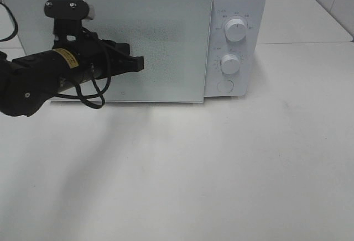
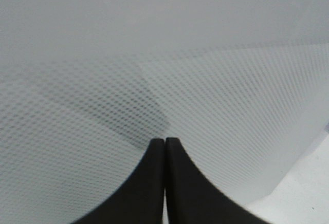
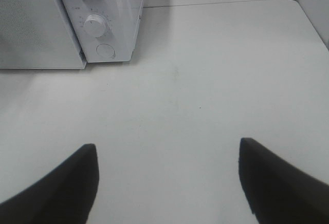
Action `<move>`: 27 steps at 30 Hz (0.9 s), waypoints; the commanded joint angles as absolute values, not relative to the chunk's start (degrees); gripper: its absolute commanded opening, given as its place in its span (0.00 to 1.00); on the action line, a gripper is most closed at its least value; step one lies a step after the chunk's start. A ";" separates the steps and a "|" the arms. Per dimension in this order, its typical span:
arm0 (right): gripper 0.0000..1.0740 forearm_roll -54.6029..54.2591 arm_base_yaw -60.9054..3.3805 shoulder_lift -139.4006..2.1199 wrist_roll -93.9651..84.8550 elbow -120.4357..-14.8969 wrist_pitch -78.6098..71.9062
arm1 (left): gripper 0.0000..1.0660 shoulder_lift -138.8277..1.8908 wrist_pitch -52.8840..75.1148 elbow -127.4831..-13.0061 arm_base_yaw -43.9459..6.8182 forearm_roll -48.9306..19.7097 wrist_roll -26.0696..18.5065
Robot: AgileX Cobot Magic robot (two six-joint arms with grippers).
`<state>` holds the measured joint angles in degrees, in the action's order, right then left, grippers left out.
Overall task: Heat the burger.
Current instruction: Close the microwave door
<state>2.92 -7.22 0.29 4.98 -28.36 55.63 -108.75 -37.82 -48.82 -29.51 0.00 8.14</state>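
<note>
L hand [image 2: 165, 141] pinched shut, curved black tips at dotted microwave door [image 1: 166, 36], R hand [image 3: 167, 144] wide

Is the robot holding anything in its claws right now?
No, nothing. The left gripper is shut empty at the microwave door; the right gripper hangs open over the table.

the microwave [image 1: 238, 0] stands at the table's [image 1: 221, 169] back, knobs [image 1: 236, 30] right of its door [image 1: 171, 42], left fingers [image 1: 131, 63] before it.

High front overview; microwave [image 1: 166, 36] common to all views
</note>
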 commanded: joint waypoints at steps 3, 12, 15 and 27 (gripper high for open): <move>0.68 2.81 -7.05 1.72 5.10 -28.36 55.06 | 0.00 -110.98 -39.71 -55.06 -29.85 -3.21 8.02; 0.68 2.81 -7.05 1.72 5.10 -28.36 55.06 | 0.00 -114.82 -37.01 -62.45 -32.03 -3.67 8.02; 0.68 2.81 -7.05 1.72 5.10 -28.36 55.06 | 0.00 -116.88 -36.73 -66.00 -32.95 -3.67 8.02; 0.68 2.81 -7.05 1.72 5.10 -28.36 55.06 | 0.00 -118.37 -32.83 -70.07 -38.85 -3.61 8.08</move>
